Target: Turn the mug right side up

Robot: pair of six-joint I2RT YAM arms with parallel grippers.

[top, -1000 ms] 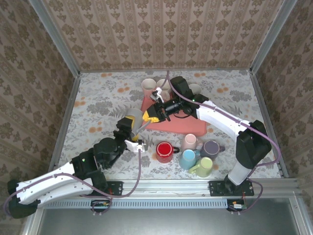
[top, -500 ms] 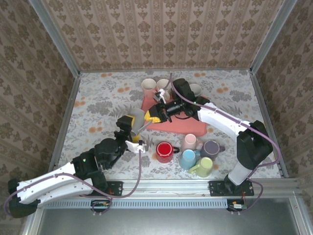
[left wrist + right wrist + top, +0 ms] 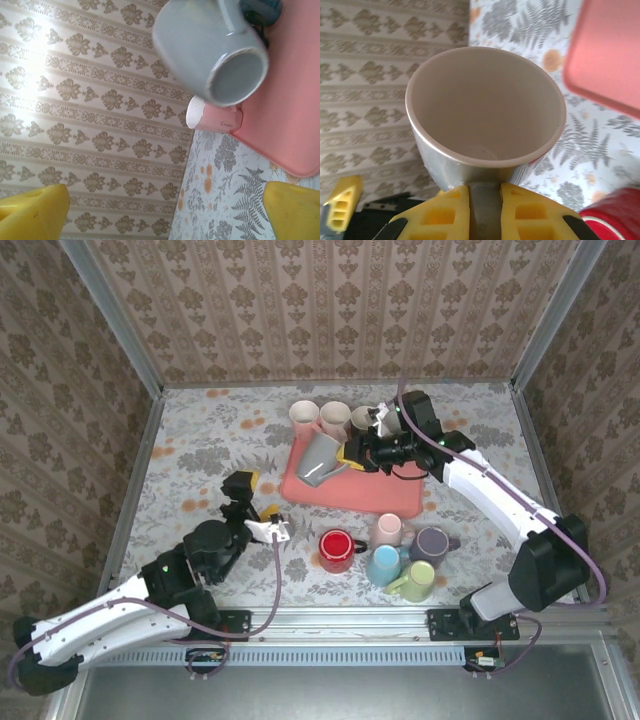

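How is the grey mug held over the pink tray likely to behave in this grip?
The grey mug looks glazed and rigid, probably ceramic, so it is likely slippery and breakable if dropped. The jaws pinch only its handle, so it may swing or twist. Laid sideways, it could roll.

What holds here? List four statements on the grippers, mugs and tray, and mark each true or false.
1. The right gripper is shut on the grey mug by its handle. True.
2. The left gripper grips the grey mug. False: it is open, apart from the mug.
3. The grey mug is tilted over the pink tray. True.
4. The red mug stands on the pink tray. False: it stands on the table, off the tray.
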